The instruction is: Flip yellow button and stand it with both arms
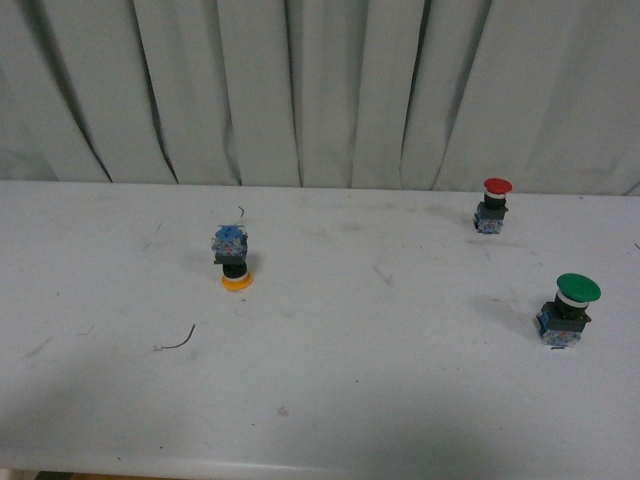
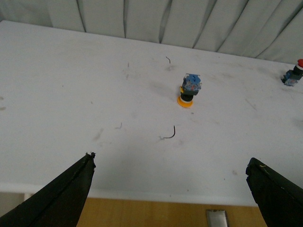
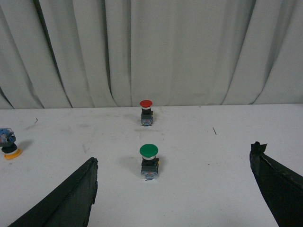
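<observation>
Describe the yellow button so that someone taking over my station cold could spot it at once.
On the white table before the pale curtain, look to the left half. The yellow button sits alone there, upside down: orange-yellow cap on the table, blue base on top, whereas the red-capped button and green-capped button at the right stand cap-up.

I get dim, even light on all three feeds; the table darkens toward its near edge, shadows are soft, and detail looks slightly blurred.
</observation>
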Tool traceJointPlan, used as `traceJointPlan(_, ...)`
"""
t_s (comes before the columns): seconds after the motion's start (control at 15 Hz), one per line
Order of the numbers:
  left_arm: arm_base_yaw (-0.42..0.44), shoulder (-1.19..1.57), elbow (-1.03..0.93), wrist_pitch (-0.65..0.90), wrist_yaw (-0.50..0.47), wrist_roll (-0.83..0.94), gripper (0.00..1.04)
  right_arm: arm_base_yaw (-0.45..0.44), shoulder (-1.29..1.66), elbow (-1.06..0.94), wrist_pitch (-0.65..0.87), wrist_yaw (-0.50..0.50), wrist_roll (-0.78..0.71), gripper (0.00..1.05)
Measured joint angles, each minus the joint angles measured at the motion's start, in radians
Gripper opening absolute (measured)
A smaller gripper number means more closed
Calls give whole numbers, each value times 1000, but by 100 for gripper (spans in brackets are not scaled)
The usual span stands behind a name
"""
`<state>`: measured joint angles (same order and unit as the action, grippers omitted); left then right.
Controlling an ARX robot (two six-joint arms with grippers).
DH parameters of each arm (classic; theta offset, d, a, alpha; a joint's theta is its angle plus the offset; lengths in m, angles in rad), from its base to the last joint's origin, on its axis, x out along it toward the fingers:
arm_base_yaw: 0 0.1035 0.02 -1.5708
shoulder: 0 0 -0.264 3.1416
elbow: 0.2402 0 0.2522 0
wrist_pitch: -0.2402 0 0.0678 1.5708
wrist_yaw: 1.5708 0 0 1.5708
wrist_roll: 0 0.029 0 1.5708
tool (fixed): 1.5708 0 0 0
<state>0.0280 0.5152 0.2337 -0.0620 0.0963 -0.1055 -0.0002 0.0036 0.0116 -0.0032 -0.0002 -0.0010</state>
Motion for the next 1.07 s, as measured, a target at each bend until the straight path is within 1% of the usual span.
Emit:
traceJointPlan(0.13,-35,287,58,234,-59,0,98,0,0,0,0,0,0,98)
traceJointPlan(0.2,-58,455,133,345,-100,-2,98,0,0,0,0,0,0,98)
traceJointPlan(0.27,-74,594,216,418,-133,-3,98,0,0,0,0,0,0,98)
traceJointPlan(0.33,-87,756,323,452,-174,-12,98,0,0,0,0,0,0,98)
traceJointPlan(0.4,-99,887,414,428,-188,-23,98,0,0,0,0,0,0,98)
traceJointPlan(0.53,-149,1187,642,333,-246,-26,98,0,0,0,0,0,0,98)
traceJointPlan(0.8,-207,1398,958,142,-298,-53,98,0,0,0,0,0,0,98)
traceJointPlan(0.93,-232,1467,1059,50,-303,-62,98,0,0,0,0,0,0,98)
traceJointPlan(1.07,-255,1529,1147,-10,-311,-71,98,0,0,0,0,0,0,98)
